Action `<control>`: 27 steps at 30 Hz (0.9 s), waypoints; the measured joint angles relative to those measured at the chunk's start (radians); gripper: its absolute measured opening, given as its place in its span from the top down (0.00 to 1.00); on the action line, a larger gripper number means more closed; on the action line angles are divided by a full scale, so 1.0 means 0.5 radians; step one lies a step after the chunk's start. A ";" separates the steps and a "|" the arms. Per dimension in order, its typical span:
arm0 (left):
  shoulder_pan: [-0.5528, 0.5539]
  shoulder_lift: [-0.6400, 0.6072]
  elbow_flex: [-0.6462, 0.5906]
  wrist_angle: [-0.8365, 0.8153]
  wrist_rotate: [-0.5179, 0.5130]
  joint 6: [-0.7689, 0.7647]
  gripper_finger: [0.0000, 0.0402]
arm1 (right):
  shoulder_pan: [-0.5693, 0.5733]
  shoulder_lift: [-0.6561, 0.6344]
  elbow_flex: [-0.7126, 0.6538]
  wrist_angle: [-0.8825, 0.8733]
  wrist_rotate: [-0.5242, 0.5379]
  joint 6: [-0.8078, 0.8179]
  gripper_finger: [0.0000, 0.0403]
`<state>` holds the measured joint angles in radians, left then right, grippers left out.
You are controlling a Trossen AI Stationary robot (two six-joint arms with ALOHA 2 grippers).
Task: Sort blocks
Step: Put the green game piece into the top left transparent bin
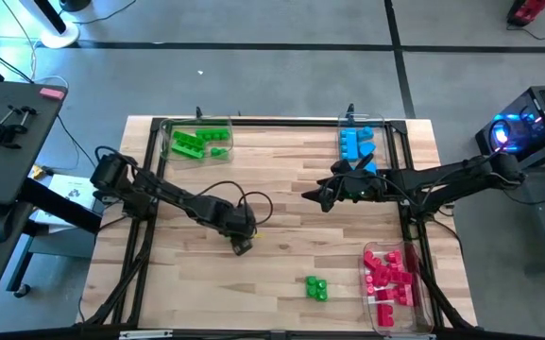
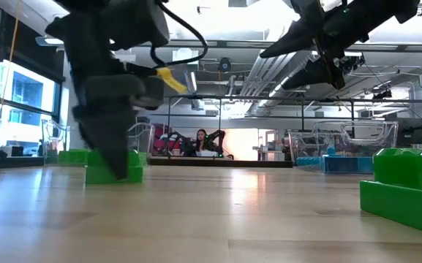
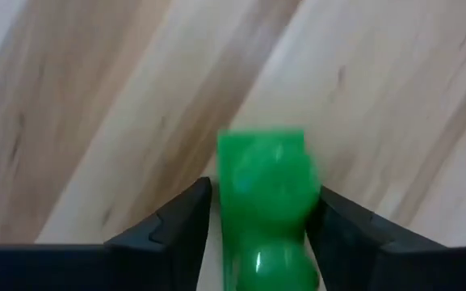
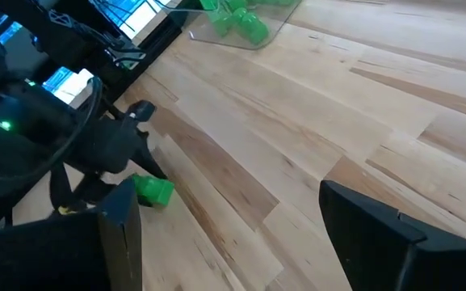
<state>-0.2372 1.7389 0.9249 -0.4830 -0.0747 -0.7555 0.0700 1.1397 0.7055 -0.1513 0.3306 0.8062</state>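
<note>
Jaws of the left gripper [image 3: 257, 234] sit snug either side of a green block [image 3: 263, 182] down on the table [image 1: 281, 170] mid-board, so it looks like the pick step, next a lift toward the green tray [image 1: 196, 142], while the right gripper [image 1: 312, 196] hovers spread open and empty

Green blocks [image 1: 316, 288] loose on wood; others sorted by colour.

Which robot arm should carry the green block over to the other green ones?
The left arm. Its claw already sits around a green block on the table, on the green tray's side. The right claw hangs open and empty in the air near the blue blocks.
</note>
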 joint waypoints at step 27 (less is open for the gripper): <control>0.656 -1.003 0.359 -0.396 -0.818 0.655 0.67 | 0.000 0.000 -0.001 -0.022 0.089 0.058 0.37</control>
<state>0.0908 1.2372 1.1042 -0.6808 -0.4839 -0.4280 0.0700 1.1397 0.7053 -0.1621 0.3750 0.8350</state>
